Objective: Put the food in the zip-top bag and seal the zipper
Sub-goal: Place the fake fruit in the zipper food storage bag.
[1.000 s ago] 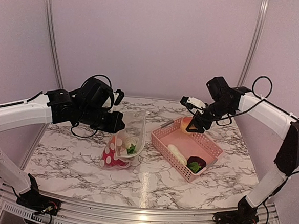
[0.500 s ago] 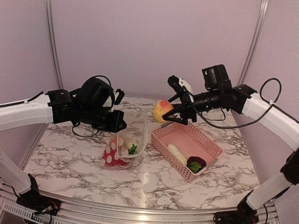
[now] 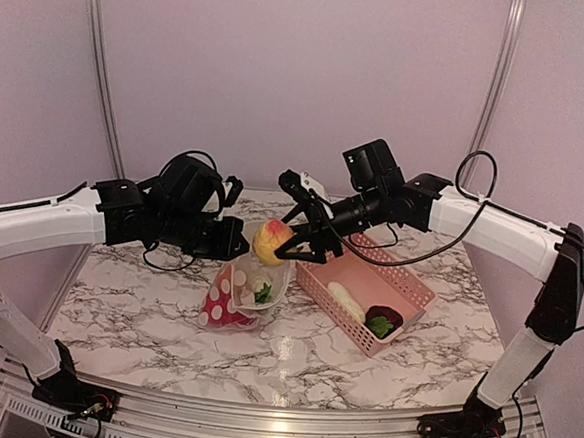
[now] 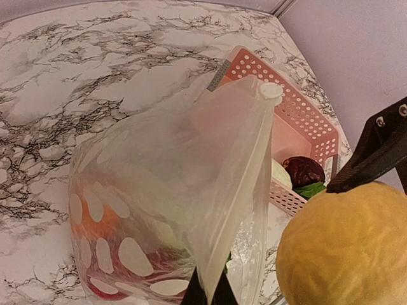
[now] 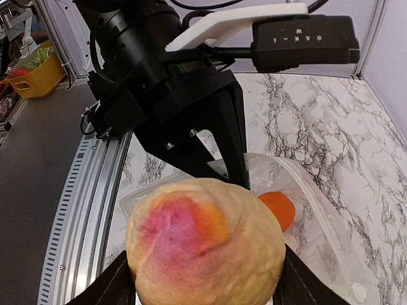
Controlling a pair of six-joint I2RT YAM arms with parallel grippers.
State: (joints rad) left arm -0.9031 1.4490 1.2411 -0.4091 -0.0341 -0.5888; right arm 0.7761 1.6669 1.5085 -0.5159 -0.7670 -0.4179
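Roughly halfway. Holding round, dimpled peach (image 3: pixel 267 242) in right gripper (image 3: pixel 280 240), jaws wide around it, just over mouth of zip-top bag (image 3: pixel 228 297), left of pink slotted basket (image 3: pixel 407 287). Pinching thin, crinkly bag edge with left gripper (image 4: pixel 206 295), jaws fully closed. Bagged: red, orange, white and green leafy pieces. Left in basket: white oblong (image 3: pixel 346 300), dark purple piece (image 3: pixel 384 315). Zipper (image 4: pixel 257 165) unsealed.

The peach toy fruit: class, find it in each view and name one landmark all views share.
Top external: peach toy fruit at centre, held in the right hand.
Left wrist: fruit in bottom right corner.
Right wrist: fruit at bottom centre, in the hand.
Shared landmark: the zip-top bag, next to the fruit in every view.
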